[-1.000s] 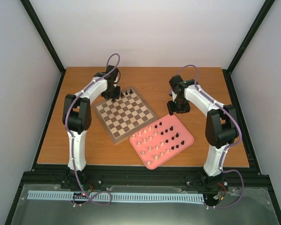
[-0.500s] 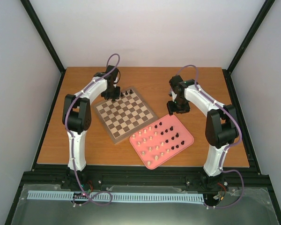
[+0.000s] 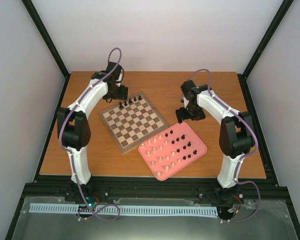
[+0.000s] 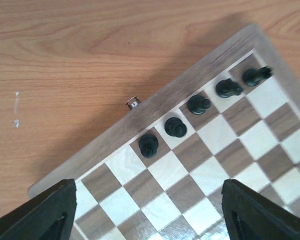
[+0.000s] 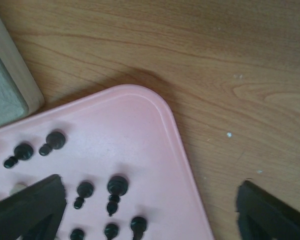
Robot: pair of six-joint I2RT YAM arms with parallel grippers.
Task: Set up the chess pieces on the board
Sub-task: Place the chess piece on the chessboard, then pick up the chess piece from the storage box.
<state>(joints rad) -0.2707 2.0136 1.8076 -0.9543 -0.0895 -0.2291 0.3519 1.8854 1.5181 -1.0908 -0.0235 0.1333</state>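
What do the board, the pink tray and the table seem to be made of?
Board: wood, matt; grain shows along its border. Pink tray: probably moulded plastic; smooth, uniform colour, rounded raised rim. Table: wood-grain top; whether solid or laminate cannot be told.

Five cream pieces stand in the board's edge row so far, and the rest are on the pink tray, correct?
Not quite. The five pieces in the board's edge row are dark, not cream; the left wrist view shows them clearly. The rest are on the pink tray, as you said.
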